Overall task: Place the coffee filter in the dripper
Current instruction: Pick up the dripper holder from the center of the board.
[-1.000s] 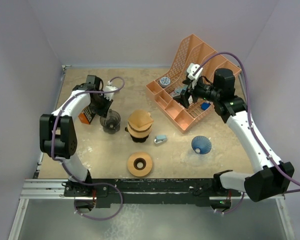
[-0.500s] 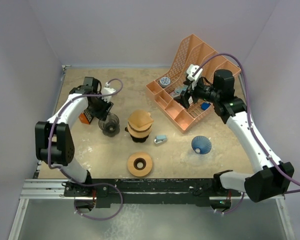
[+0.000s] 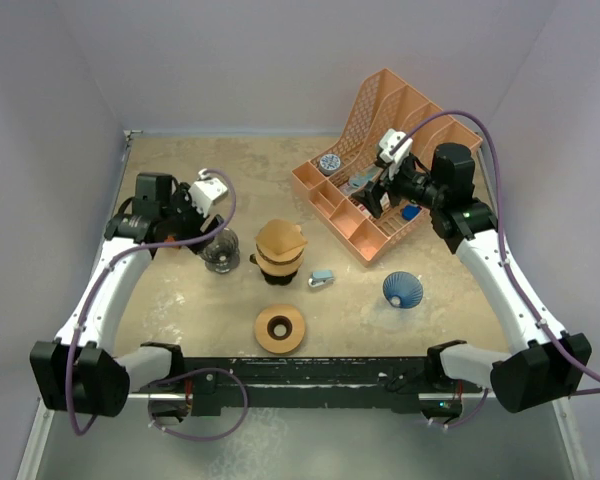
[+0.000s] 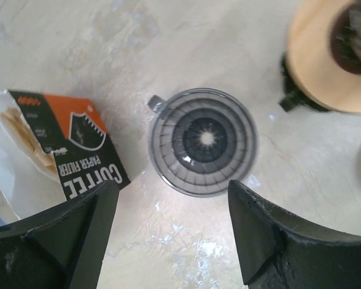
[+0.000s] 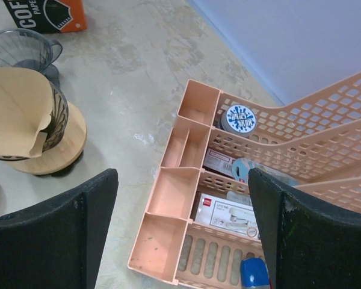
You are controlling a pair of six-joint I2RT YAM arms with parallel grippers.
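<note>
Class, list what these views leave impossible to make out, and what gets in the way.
Left wrist: coffee filter box runs off the left edge, partly behind a finger.
Left wrist: wooden stand is blurred, cut by the corner.
Right wrist: blue item is cut by the bottom edge.

Both arms share one build; the left arm (image 3: 110, 290) and the right arm (image 3: 505, 285) carry smooth white shells on their long links, broken by chunky matte black joint housings (image 3: 152, 192); a thin purple cable (image 3: 229, 200) curls just behind the left gripper (image 4: 171, 188); a second purple cable (image 3: 458, 112) arcs behind the right gripper (image 5: 183, 180); a small white camera box (image 3: 211, 188) sits just above each gripper's black body; the fingers (image 4: 54, 241) are broad, black and wedge-shaped, dull and slightly grainy, with faintly paler edges.
</note>
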